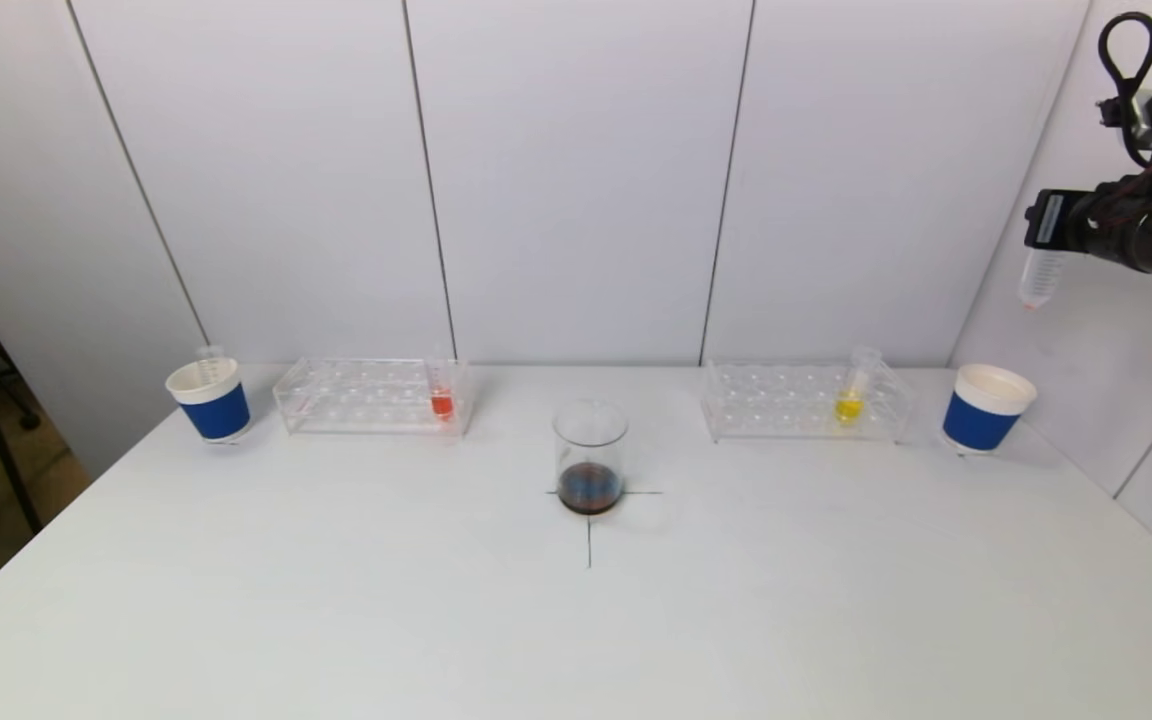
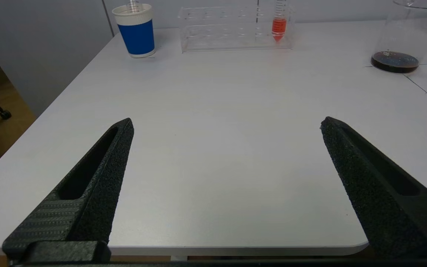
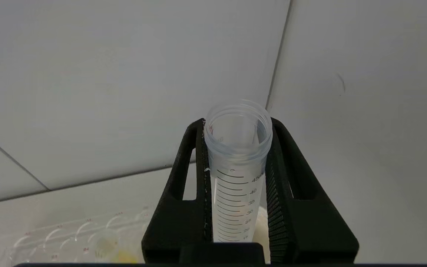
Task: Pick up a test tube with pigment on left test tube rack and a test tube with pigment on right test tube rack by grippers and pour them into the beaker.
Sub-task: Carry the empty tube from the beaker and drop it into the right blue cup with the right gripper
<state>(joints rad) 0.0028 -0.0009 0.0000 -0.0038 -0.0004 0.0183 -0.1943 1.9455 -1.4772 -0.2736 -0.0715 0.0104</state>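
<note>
The glass beaker (image 1: 589,458) stands mid-table on a black cross and holds dark liquid; it also shows in the left wrist view (image 2: 402,44). The left rack (image 1: 371,396) holds one tube with orange pigment (image 1: 441,392). The right rack (image 1: 804,402) holds one tube with yellow pigment (image 1: 851,395). My right gripper (image 1: 1046,225) is high at the far right, shut on a clear, nearly empty test tube (image 1: 1039,278), upright above the right cup; the tube's open mouth shows between the fingers (image 3: 237,174). My left gripper (image 2: 227,122) is open and empty over the table's front left part, outside the head view.
A blue-and-white cup (image 1: 210,400) with an empty tube in it stands left of the left rack. A second blue-and-white cup (image 1: 986,408) stands right of the right rack. White wall panels close the back and right. The table's left edge drops to the floor.
</note>
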